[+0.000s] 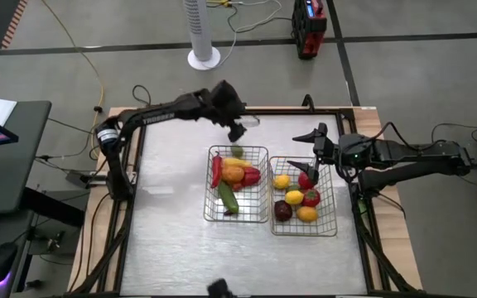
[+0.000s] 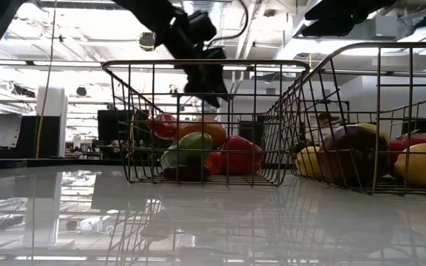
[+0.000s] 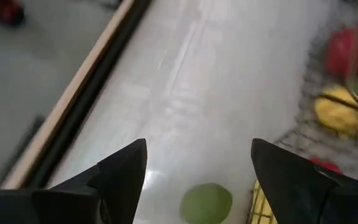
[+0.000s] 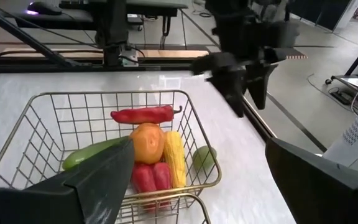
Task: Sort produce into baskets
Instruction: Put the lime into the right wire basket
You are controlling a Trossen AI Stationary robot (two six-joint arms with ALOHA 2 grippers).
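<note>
Green lime (image 1: 237,151) at left basket's (image 1: 211,207) far rim, left fingers (image 1: 237,132) apart above, right fingers (image 1: 317,151) apart.

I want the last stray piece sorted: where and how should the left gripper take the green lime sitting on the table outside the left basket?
Grip the lime across its round middle, coming straight down. The open left gripper already hangs above it. The basket wall stands close beside it, so keep the fingers parallel to that wall.

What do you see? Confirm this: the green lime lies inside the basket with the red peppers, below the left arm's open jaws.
Not inside: the lime lies on the table just outside that basket's wall, as the right wrist view shows. The left arm's open jaws are indeed above it.
</note>
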